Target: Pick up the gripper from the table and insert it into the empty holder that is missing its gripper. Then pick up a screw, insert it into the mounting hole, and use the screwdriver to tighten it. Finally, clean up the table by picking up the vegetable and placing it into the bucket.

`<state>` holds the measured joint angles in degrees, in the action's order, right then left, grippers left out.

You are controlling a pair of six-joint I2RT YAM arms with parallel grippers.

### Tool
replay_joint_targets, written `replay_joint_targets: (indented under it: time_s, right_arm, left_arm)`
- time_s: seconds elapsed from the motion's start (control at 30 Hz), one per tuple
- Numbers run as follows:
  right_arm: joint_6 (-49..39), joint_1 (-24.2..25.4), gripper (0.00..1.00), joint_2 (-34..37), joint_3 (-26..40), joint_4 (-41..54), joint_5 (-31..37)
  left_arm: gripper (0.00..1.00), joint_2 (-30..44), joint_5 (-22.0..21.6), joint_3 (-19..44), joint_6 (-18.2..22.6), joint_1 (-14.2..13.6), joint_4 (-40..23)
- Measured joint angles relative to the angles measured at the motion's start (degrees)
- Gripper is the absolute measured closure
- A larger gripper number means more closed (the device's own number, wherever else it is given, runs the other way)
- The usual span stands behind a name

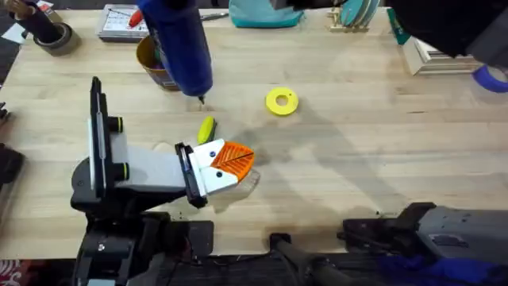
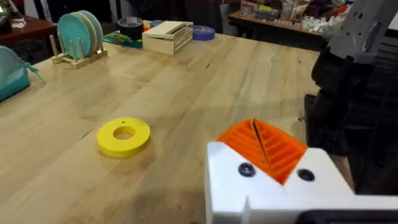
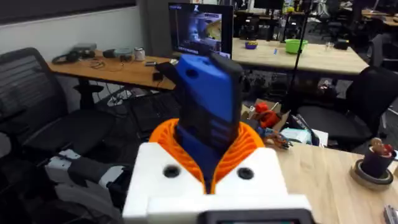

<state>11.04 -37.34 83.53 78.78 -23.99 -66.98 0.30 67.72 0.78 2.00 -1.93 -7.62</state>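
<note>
Right claw (image 3: 208,171): clenched on screwdriver (image 1: 181,44), tip above surface (image 1: 381,151).
Left claw (image 1: 226,165): pads together, empty.
Advice: lower tip squarely; avoid vegetable (image 1: 206,129).

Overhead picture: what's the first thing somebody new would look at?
Probably the big blue screwdriver, hanging tip-down over the far left of the table, held in the right gripper. Next, the left gripper with its bright orange fingers, near the front. Between them lies the little vegetable, beside a yellow ring.
</note>
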Motion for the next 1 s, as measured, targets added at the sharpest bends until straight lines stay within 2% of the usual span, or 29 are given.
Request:
replay_joint_targets:
  time_s: [0.6, 1.0]
  right_arm:
    - [-0.16, -0.12, 0.976, 0.00, -2.93, -0.19, 0.02]
    - [-0.55, -1.55, 0.976, -0.04, -7.31, -5.09, -0.07]
  left_arm:
    - [0.985, 0.02, 0.00, 0.00, 0.00, 0.00, 0.00]
    - [0.985, 0.00, 0.00, 0.00, 0.00, 0.00, 0.00]
